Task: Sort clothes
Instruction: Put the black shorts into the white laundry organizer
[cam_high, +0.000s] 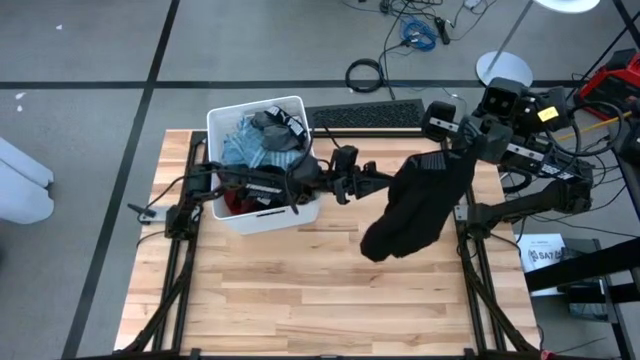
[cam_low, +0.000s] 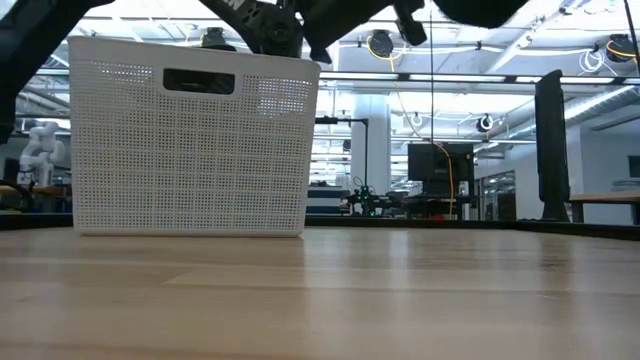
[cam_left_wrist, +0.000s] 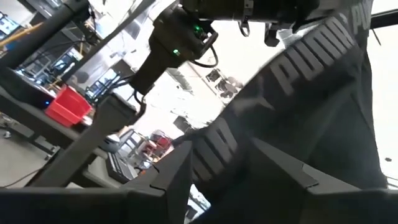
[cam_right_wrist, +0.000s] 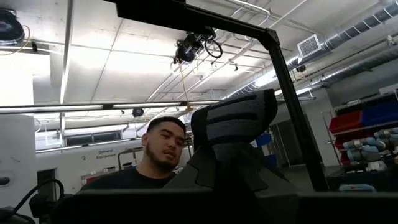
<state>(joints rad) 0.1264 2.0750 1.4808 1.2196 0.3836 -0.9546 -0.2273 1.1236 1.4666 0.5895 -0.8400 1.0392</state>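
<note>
A black garment (cam_high: 415, 205) with white PUMA lettering (cam_left_wrist: 311, 56) hangs over the table's right half, with my right gripper (cam_high: 445, 150) shut on its top. My left gripper (cam_high: 372, 183) reaches past the bin to the garment's left edge. It is open, and in the left wrist view its fingers (cam_left_wrist: 171, 177) stand on either side of the hanging cloth. More clothes, light blue (cam_high: 245, 145), dark grey (cam_high: 275, 130) and red (cam_high: 232, 202), lie piled in the white bin (cam_high: 262, 217) at the table's far left. My left gripper: whether its fingers touch the black cloth between them, I cannot tell. My right gripper pinches a bunched fold at the garment's top; a ribbed band (cam_right_wrist: 235, 121) sticks out past the fingertips. The fingers come from the table's right, slanting upward. The garment hangs slack below, clear of the table.
The white bin (cam_low: 190, 140) stands on the wooden table top (cam_high: 330, 290). My left arm (cam_high: 260, 182) lies across the bin. A keyboard (cam_high: 365, 115) lies past the table's far edge. A person (cam_right_wrist: 155, 162) is in the room behind.
</note>
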